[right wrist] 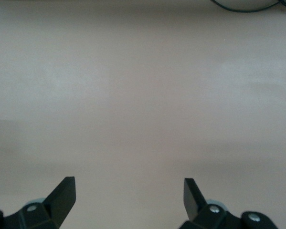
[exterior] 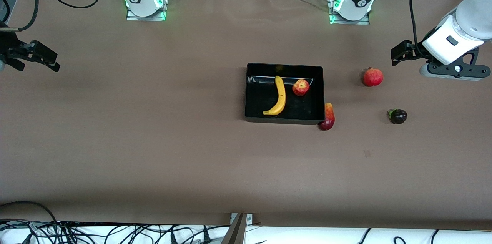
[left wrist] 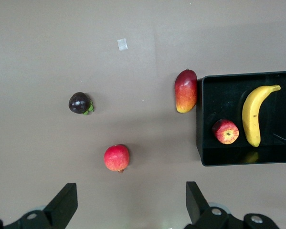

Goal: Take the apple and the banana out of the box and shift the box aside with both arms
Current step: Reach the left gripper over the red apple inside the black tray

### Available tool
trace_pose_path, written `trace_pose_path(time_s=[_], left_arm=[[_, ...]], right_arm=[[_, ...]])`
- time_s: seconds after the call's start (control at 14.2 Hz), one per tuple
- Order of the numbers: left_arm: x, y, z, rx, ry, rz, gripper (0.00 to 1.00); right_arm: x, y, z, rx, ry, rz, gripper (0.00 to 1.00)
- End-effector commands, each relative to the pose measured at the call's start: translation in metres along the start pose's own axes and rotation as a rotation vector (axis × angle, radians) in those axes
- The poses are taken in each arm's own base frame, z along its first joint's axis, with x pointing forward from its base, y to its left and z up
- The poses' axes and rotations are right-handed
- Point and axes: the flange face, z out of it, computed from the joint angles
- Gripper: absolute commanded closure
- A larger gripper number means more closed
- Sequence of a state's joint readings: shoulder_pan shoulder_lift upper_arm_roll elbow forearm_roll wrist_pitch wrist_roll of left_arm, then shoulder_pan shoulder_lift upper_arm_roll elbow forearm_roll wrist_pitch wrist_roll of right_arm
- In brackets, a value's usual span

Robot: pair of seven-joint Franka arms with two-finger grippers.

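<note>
The black box (exterior: 284, 66) sits mid-table with the yellow banana (exterior: 280, 98) and the red-yellow apple (exterior: 300, 87) inside. The red-orange mango (exterior: 328, 117) lies on the table against the box's corner nearest the left arm's end. The round pomegranate (exterior: 373, 77) and the dark purple fruit (exterior: 398, 116) lie farther toward that end. My left gripper (exterior: 400, 53) hangs open and empty over the table beside the pomegranate (left wrist: 117, 158); its own view shows the mango (left wrist: 185, 90) and the box (left wrist: 199, 125). My right gripper (exterior: 47, 60) waits open over bare table at the right arm's end.
Both arm bases (exterior: 145, 4) stand along the table's farther edge. A small tape mark (exterior: 368, 153) lies nearer the front camera than the purple fruit. Cables (exterior: 115, 232) run below the table's near edge.
</note>
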State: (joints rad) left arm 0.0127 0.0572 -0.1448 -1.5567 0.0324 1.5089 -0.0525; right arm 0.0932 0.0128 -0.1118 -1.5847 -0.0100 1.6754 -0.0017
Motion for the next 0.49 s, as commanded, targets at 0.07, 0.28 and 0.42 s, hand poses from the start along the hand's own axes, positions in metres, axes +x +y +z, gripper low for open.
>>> trace_pose_path(time_s=[0.07,0.28,0.42], left_arm=[[0.003,0.001,-0.007,-0.009,-0.003,0.02,0.0],[0.003,0.002,-0.006,-0.012,-0.007,0.022,0.0],[-0.001,0.005,0.003,-0.009,-0.057,0.026,0.0]], right_arm=[[-0.003,0.003,-0.007,-0.002,-0.001,0.075,0.0],[-0.001,-0.002,-0.025,0.003,0.037,0.132,0.0],[-0.001,-0.004,-0.025,0.003,0.036,0.131,0.0]])
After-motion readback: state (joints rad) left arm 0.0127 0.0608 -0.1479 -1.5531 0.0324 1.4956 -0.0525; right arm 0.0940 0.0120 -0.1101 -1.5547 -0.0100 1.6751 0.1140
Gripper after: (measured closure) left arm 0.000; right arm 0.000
